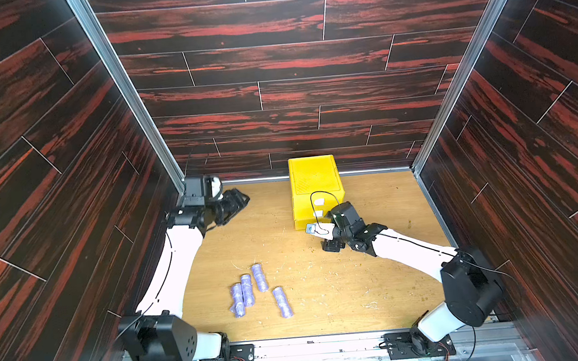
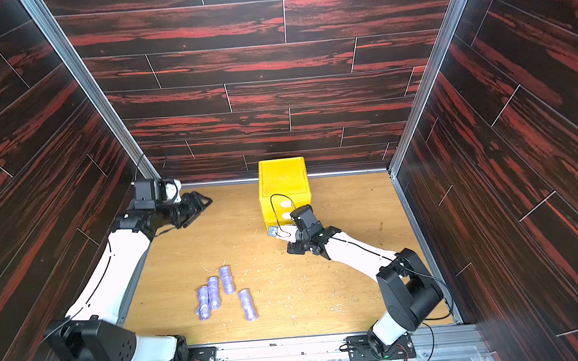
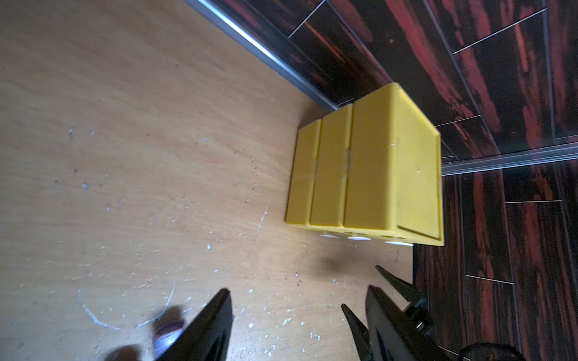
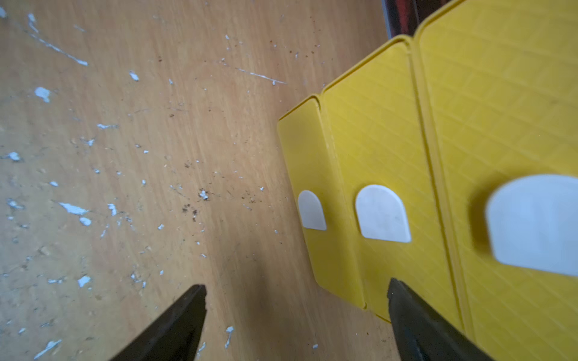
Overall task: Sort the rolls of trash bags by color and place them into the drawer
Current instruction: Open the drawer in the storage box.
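Far left, near the back corner: left gripper (image 1: 236, 200), matte black, with tapering wedge-shaped fingers (image 3: 219, 312). Stands parted at a middling gap with nothing between, raised above the table (image 1: 375, 287).

Underneath, a flat board of pale wood grain, flecked all over with whitish scraps and dark crumbs.

Next along, toward the front and left of centre: four rolls of trash bags (image 1: 247, 290), lilac-purple. Short plump cylinders of thin crinkled plastic, faintly glossy and banded across. Lie flat on the board in both top views; three close together in a slanted row, the fourth (image 2: 248, 304) just to their right. Sit well apart from the cabinet and from both grippers.

Right of centre, against the back wall: the drawer (image 1: 315, 183), a bright yellow plastic box, boxy and smooth-sided, with a faint grid moulded into the fronts (image 4: 469, 125). Shows three stacked fronts, all pushed in, each bearing a small white tab (image 4: 382, 214) with a rounded top.

Just in front of it: right gripper (image 4: 296, 284), same black pointed fingers, spread wide and empty, close before the lower fronts.
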Available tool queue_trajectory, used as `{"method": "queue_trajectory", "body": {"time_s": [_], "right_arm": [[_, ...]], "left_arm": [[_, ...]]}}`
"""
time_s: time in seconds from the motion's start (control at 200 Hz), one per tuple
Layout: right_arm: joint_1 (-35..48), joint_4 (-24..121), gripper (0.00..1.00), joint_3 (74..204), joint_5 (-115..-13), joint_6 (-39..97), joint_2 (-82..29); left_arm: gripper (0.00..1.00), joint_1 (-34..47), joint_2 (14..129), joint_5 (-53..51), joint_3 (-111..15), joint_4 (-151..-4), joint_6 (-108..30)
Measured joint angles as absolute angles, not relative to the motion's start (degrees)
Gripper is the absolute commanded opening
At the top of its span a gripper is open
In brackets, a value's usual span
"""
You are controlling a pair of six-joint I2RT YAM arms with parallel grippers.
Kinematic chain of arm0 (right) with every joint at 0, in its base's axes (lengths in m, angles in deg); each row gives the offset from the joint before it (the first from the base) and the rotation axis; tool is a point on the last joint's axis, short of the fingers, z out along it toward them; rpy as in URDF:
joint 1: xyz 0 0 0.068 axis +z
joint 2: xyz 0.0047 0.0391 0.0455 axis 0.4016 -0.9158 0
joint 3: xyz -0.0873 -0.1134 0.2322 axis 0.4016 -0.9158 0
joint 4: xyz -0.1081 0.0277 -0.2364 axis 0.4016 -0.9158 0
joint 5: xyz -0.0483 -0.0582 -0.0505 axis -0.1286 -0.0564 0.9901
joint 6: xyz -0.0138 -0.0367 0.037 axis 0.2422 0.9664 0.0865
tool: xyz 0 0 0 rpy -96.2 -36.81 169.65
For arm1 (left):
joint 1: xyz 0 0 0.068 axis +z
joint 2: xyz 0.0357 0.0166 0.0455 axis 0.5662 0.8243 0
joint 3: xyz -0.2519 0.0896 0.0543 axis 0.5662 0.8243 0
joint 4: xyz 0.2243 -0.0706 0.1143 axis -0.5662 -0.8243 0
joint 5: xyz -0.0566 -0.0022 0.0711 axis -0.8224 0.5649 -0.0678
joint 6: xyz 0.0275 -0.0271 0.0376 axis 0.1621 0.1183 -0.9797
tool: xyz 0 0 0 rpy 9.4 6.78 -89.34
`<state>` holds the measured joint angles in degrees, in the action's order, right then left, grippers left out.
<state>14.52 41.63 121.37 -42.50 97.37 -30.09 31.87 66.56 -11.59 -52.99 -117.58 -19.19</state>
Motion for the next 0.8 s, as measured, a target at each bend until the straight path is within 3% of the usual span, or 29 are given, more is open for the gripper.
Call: {"method": "queue_trajectory", "body": {"time_s": [0.351, 0.802], "right_arm": [[13.86, 43.53, 0.94, 123.16, -45.18, 98.88, -37.15], [12.85, 40.97, 0.94, 132.47, -45.91, 100.11, -45.33]], "left_arm": [[0.72, 34.08, 58.48, -11.72, -45.24, -119.98, -25.31], [0.72, 34.43, 58.26, -12.51, -40.84, -119.78, -27.41]]}}
